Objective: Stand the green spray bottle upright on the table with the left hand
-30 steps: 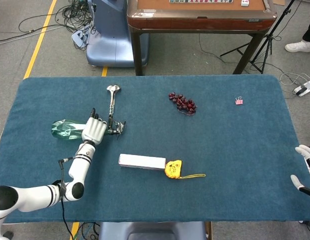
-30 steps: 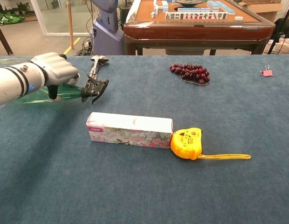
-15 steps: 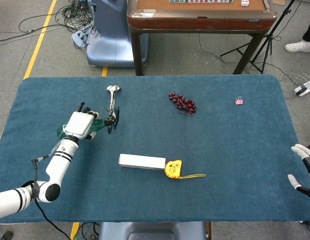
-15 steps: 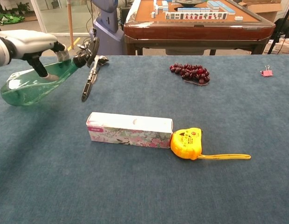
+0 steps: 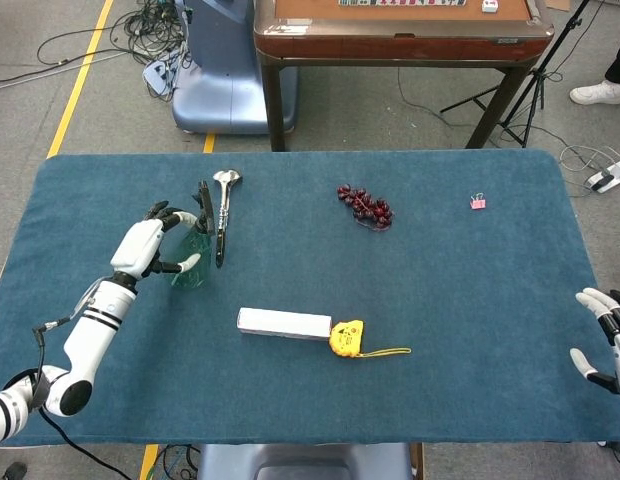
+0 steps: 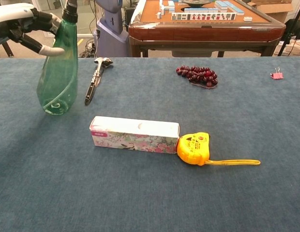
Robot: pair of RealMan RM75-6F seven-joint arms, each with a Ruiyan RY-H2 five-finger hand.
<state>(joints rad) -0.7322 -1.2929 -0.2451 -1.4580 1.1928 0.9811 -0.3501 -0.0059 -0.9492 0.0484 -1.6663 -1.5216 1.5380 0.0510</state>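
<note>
The green spray bottle (image 5: pixel 190 262) (image 6: pixel 57 72) stands nearly upright on the blue table (image 5: pixel 470 290), its base on the cloth at the left and its black spray head on top. My left hand (image 5: pixel 148 245) (image 6: pixel 22 21) grips it around the neck, with fingers curled on both sides. My right hand (image 5: pixel 602 335) rests at the table's right edge with its fingers spread and nothing in it; the chest view does not show it.
A metal tool (image 5: pixel 222 205) (image 6: pixel 96 77) lies just right of the bottle. A white flowered box (image 5: pixel 284 323) (image 6: pixel 134 134) and a yellow tape measure (image 5: pixel 346 338) (image 6: pixel 193 149) lie in front. Dark grapes (image 5: pixel 365 205) and a pink clip (image 5: pixel 478 202) sit farther back.
My left hand has swung the bottle from lying on its side, through a tilt, to standing on its base, and has moved a little left of the metal tool.
</note>
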